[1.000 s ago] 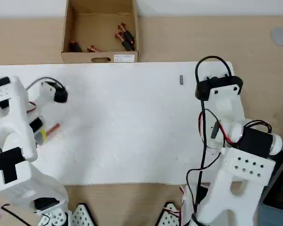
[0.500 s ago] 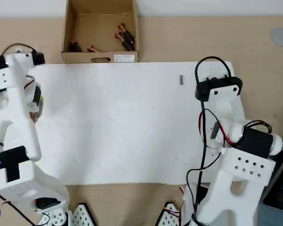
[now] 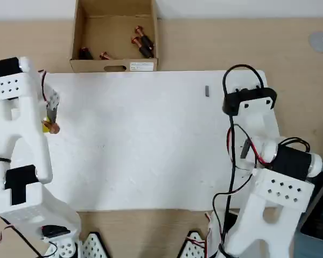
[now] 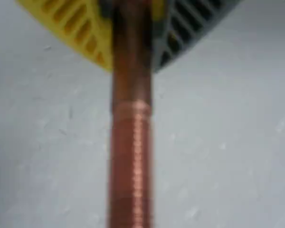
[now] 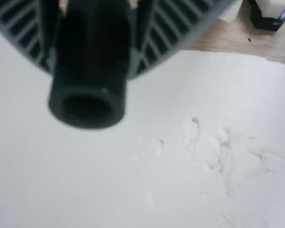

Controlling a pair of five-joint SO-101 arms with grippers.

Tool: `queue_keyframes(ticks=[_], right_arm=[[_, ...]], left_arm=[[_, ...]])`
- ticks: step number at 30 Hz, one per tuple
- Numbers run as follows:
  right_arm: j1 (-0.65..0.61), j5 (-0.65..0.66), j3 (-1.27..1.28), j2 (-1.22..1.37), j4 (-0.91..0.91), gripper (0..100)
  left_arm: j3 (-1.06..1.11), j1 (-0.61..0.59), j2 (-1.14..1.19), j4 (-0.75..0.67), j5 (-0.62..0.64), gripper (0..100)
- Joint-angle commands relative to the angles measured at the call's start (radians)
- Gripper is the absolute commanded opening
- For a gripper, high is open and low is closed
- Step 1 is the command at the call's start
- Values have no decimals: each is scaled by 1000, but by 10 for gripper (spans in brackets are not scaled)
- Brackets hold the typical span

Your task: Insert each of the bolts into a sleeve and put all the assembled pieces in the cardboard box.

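High view: two white plastic arms are seen at a wooden table (image 3: 204, 43), one at each side of a single white foam sheet (image 3: 140, 150) whose surface is matt and lightly pitted. One open cardboard box (image 3: 78, 37) is set left of centre, just beyond the sheet's far edge. Inside it, two assembled pieces (image 3: 141, 42), each a copper bolt in a black sleeve, are laid close together by the right wall. Two more copper-and-black ends are seen by the near wall, though whether these make one piece or two cannot be told. One small grey stub (image 3: 206, 91), short and rectangular, is left alone on the far right part of the sheet. One bolt (image 4: 131, 156) is pinched by the left gripper (image 4: 132, 42) between a ribbed yellow finger and a ribbed dark grey one; its shank is round, smooth copper near the fingers and finely threaded farther down, and it is held above the left edge of the sheet. One sleeve (image 5: 88, 85), a matt black tube with a round open bore, is clamped between the ribbed grey fingers of the right gripper (image 5: 92, 28) above the sheet's right side.
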Motion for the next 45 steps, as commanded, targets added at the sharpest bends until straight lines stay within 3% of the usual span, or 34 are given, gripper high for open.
queue_keyframes(ticks=[1,6,9,22,31,35,45], right_arm=[[12,-6,-41,-25,2,10],[12,-6,-41,-25,2,10],[12,-6,-41,-25,2,10],[12,-6,-41,-25,2,10],[12,-6,-41,-25,2,10],[12,-6,-41,-25,2,10],[12,-6,-41,-25,0,10]], left_arm=[[-52,14,-5,6,218,5],[-49,29,-4,6,549,5],[-40,29,5,-18,654,5],[-35,29,104,-21,655,16],[-41,80,97,-15,655,345],[-48,120,94,0,640,357],[-92,124,-33,25,201,357]])
